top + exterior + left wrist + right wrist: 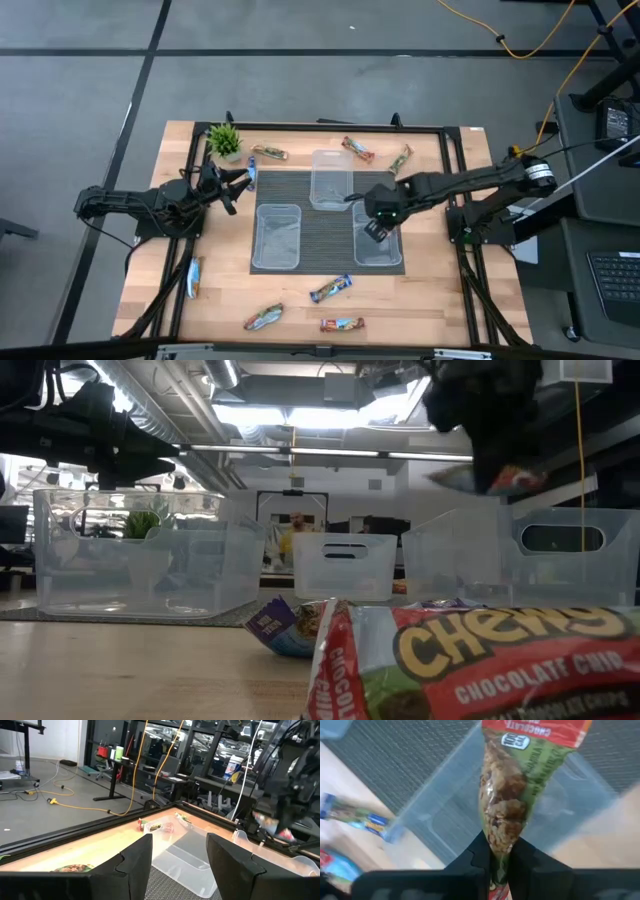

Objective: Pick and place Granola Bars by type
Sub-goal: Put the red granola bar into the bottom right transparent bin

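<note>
My right gripper (498, 865) is shut on a red-and-green granola bar (507, 785) and hovers over the right clear tub (380, 245). In the low view the bar (490, 480) shows just under the gripper, above the tub's rim (560, 515). My left gripper (180, 865) is open and touches nothing. It waits near the table's left side (232, 182), beside a blue bar (252, 172) and the potted plant (224, 139). Other bars lie flat on the wood: three at the far edge (357, 148), several near the front (331, 288), one at the left (193, 277). My right gripper pinches the red-and-green bar between its two fingers near the bar's middle. The fingers point down from above and the bar lies crosswise to them, roughly level. The bar is lifted clear, its red end (535, 730) over the tub's inside.
Three clear tubs stand on the dark mat (320, 245): left (278, 238), far middle (331, 180), right. A black frame rail (300, 127) runs around the table. In the low view a red bar (480, 660) and a blue bar (285, 625) lie close in front.
</note>
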Motion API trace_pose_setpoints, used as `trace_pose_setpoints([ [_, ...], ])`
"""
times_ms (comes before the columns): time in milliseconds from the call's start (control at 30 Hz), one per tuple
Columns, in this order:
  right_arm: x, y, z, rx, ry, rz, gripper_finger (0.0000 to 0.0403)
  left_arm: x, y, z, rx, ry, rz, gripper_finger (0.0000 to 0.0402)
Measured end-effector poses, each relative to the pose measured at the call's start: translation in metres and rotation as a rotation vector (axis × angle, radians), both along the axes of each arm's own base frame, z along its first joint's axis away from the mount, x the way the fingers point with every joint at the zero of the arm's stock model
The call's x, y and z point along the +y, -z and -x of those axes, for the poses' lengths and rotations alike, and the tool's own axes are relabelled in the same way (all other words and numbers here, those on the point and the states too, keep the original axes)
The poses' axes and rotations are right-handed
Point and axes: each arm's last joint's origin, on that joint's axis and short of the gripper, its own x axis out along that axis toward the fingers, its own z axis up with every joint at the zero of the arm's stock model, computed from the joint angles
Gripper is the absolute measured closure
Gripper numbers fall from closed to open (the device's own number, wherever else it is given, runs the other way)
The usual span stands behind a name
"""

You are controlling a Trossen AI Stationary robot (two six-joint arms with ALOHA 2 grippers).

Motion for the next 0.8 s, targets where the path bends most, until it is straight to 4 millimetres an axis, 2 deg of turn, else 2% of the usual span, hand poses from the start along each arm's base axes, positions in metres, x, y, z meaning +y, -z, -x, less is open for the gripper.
trace_pose_setpoints([
  [167,0.002,0.014,-0.004,-0.053,0.046,-0.07,0.0373,0.0,0.0,0.0,0.0,0.0,0.0,0.0222],
  [267,0.002,0.017,-0.001,-0.029,0.067,-0.072,0.0361,0.0,0.0,0.0,0.0,0.0,0.0,0.0222],
  [400,0.001,0.018,0.003,0.009,0.079,-0.062,0.0317,0.0,0.0,0.0,0.0,0.0,0.0,0.0222],
  [600,0.001,0.018,0.003,0.012,0.075,-0.067,0.0228,0.0,0.0,0.0,0.0,-0.001,0.0,0.0222],
  [700,-0.004,0.007,0.006,0.025,0.063,-0.07,0.0194,0.0,0.0,0.0,0.0,0.0,0.0,0.0222],
  [800,-0.013,-0.019,0.012,0.052,0.023,0.008,0.0179,0.0,0.0,0.0,0.0,-0.001,0.0,0.0222],
])
